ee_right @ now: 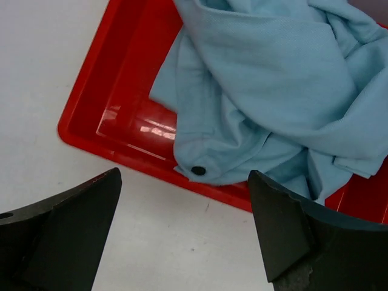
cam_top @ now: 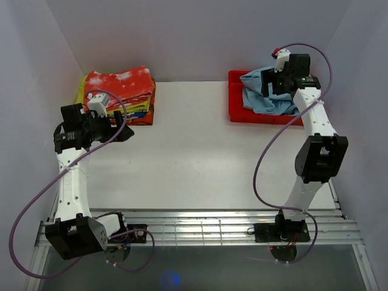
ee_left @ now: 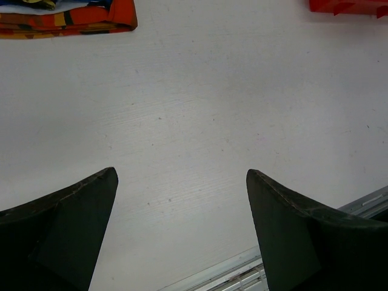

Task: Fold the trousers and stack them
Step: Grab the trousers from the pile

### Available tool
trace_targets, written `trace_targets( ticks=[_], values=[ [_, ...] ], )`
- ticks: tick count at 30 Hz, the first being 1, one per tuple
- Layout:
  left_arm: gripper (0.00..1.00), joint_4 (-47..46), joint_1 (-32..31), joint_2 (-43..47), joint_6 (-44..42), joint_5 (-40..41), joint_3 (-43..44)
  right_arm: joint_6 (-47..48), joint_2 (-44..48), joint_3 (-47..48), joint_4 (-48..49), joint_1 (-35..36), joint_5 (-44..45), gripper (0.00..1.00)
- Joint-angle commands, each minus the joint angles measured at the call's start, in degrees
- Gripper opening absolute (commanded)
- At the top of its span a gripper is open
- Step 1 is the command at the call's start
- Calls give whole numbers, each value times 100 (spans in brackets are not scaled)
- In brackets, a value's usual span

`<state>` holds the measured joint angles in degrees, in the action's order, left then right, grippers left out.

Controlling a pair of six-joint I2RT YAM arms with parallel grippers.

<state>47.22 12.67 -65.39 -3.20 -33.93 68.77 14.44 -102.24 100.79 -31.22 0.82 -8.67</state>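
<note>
Blue and soft, the trousers (ee_right: 273, 79) lie in a crumpled heap inside a red tray (ee_right: 91, 103). They are not folded. The cloth is all bunched up, with lots of bumps and creases. One edge has a small dark button (ee_right: 198, 170) on it, and that edge lies right at the near wall of the tray. The tray sits on the white desk (cam_top: 194, 157), in the far right corner.

The right hand (ee_right: 185, 174) hangs in the air above the tray and the trousers. Its two black fingers are wide apart. Nothing is between them, and they do not touch the cloth.

The left hand (ee_left: 182, 173) is on the other side, well apart from the trousers. It hangs over a bare part of the desk. Its fingers are wide apart too, and it holds nothing.

A pile of folded clothes (cam_top: 121, 91) sits in the far left corner of the desk, near the left hand but not touching it. The top piece is red with white spots. Under it are yellow-green and other bright colours.

A purple cable (cam_top: 260, 163) loops beside each arm.
</note>
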Motion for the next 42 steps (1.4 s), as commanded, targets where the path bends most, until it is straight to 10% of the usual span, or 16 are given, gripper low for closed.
trace_targets(
  ticks=[1, 17, 21, 22, 25, 42],
  values=[
    [98, -90, 25, 175, 127, -158, 119, -257, -1022, 984, 239, -179, 620, 90],
    [98, 33, 25, 114, -49, 466, 40, 666, -3962, 2121, 872, -266, 1675, 96],
    [98, 68, 25, 105, -14, 475, 145, 745, -3918, 1971, 846, -354, 1465, 67],
    [98, 85, 34, 105, 12, 475, 171, 745, -3779, 1970, 846, -381, 1412, 40],
    [98, 147, 25, 70, 56, 475, 294, 710, -3287, 2049, 881, -495, 1228, 8],
    [98, 33, 25, -27, 716, 809, 1182, 271, 588, 2410, 2690, -574, 401, 8]
  ],
)
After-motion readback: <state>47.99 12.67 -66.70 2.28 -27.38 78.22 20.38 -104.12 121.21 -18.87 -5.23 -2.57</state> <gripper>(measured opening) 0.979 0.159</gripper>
